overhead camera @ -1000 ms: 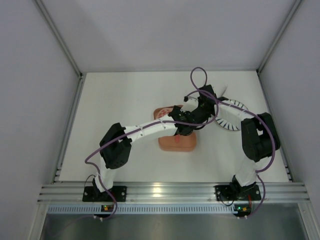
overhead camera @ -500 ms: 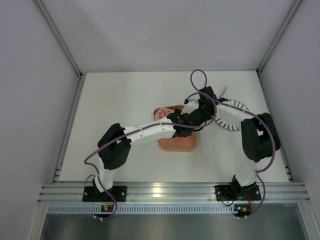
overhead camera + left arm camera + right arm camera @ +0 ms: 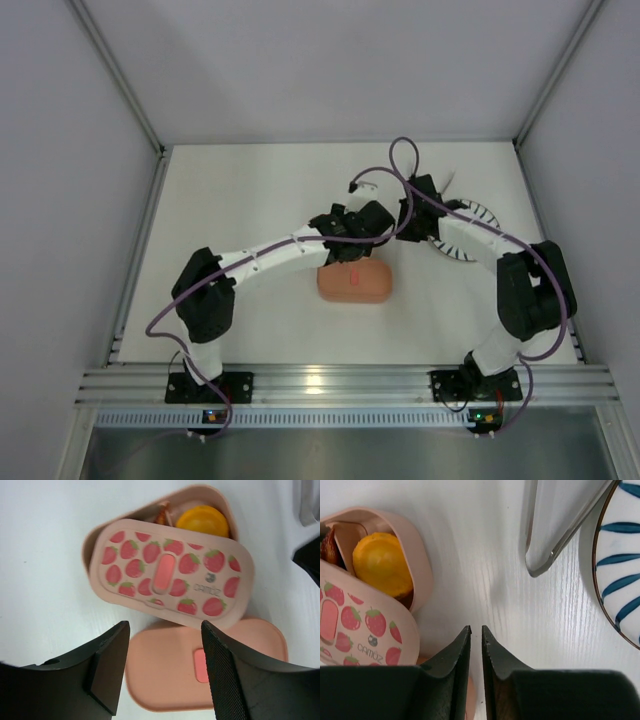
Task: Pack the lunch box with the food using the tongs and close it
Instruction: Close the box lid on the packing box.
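A strawberry-print lid (image 3: 170, 572) lies askew across a pink lunch box tray (image 3: 90, 540), leaving an orange round piece (image 3: 202, 521) and a brown-red strip (image 3: 162, 516) uncovered at its far end. Just nearer sits the other pink box (image 3: 165, 675), closed under a plain lid (image 3: 355, 282). My left gripper (image 3: 165, 630) hovers open over both, holding nothing. My right gripper (image 3: 476, 629) is almost shut, with only a slit between its empty fingers, over bare table beside the tray (image 3: 415, 545). The metal tongs (image 3: 555, 525) lie on the table beyond it.
A round white plate with dark radial stripes (image 3: 620, 555) sits right of the tongs, near the right arm (image 3: 465, 235). Grey walls enclose the table on three sides. Both arms' purple cables loop above the boxes.
The two grippers, close together over the tray before, have separated. The left has shifted left and the right has pulled back right. The right fingers have closed further.
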